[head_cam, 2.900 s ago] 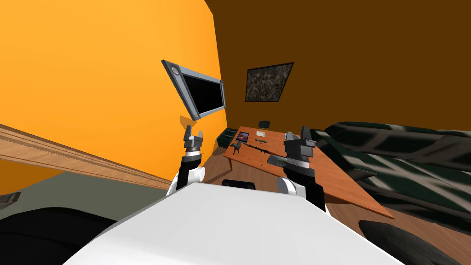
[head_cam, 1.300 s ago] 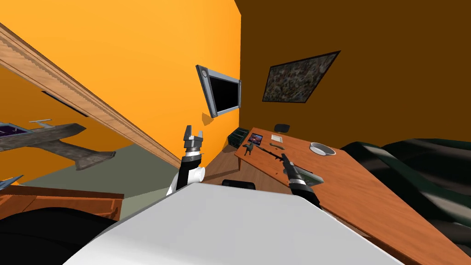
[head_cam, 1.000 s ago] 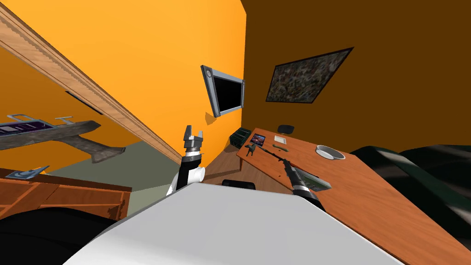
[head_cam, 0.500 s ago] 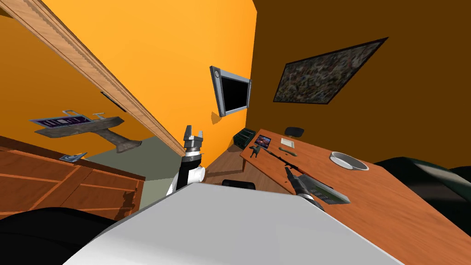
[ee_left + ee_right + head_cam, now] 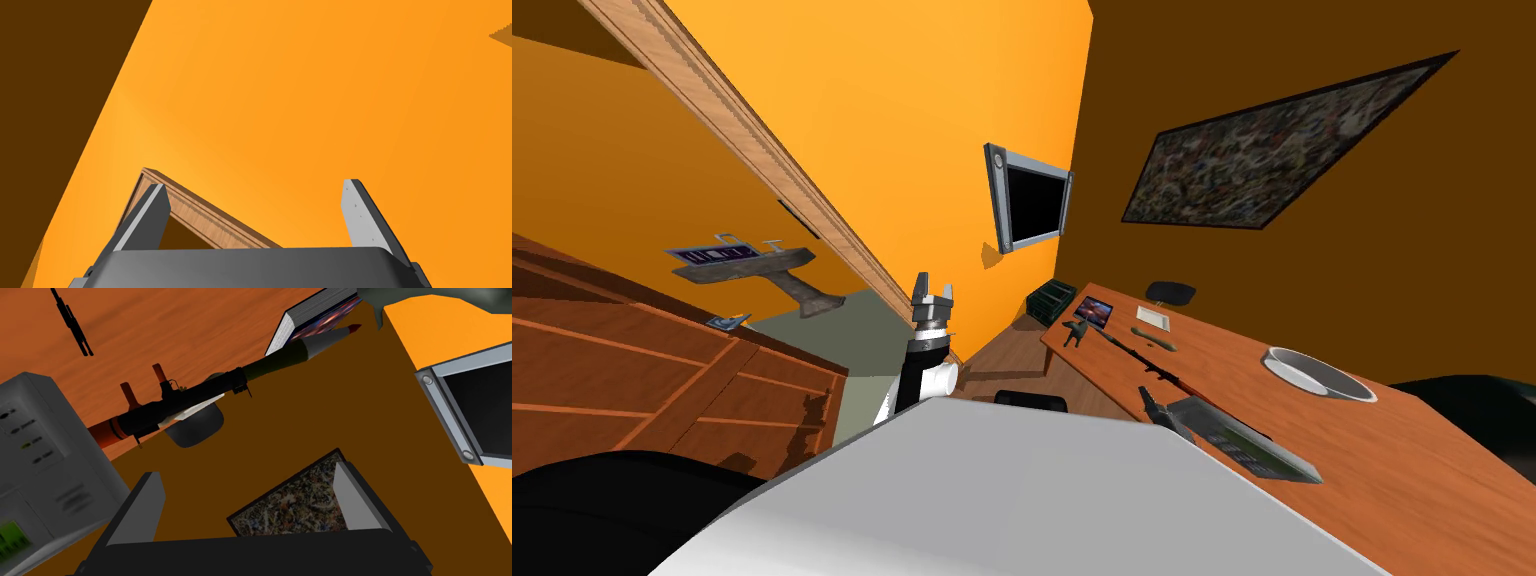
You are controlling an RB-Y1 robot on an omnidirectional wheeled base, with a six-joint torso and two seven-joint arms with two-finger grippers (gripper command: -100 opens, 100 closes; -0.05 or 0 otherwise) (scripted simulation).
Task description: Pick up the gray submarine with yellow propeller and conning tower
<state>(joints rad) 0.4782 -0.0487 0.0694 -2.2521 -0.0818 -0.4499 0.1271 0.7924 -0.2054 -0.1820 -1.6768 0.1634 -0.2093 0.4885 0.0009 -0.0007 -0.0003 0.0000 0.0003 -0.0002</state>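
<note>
Orange-walled room, with a reddish wooden table (image 5: 1412,470) running off toward 2 o'clock. Can make out a small slim grey-olive thing, most likely the submarine (image 5: 1157,341), lying at about 1 o'clock on the far part of the top, just beside a white pad (image 5: 1152,318) and well apart from both grippers; too tiny to check for yellow bits tbh. Also spotting a long rocket launcher toy (image 5: 1137,357), a book (image 5: 1094,311), a little green figure (image 5: 1074,333), a white bowl (image 5: 1322,386) nearer 3 o'clock and a grey keypad device (image 5: 1247,440) nearest. Holding the right gripper (image 5: 250,498) low by the near table end, beside that device, blades apart with nothing between. Left gripper (image 5: 933,297) up at 12 o'clock, off the table, aimed at the wall, blades apart too, empty. Open wooden door at 9 o'clock with a pedestal stand in the room beyond.
</note>
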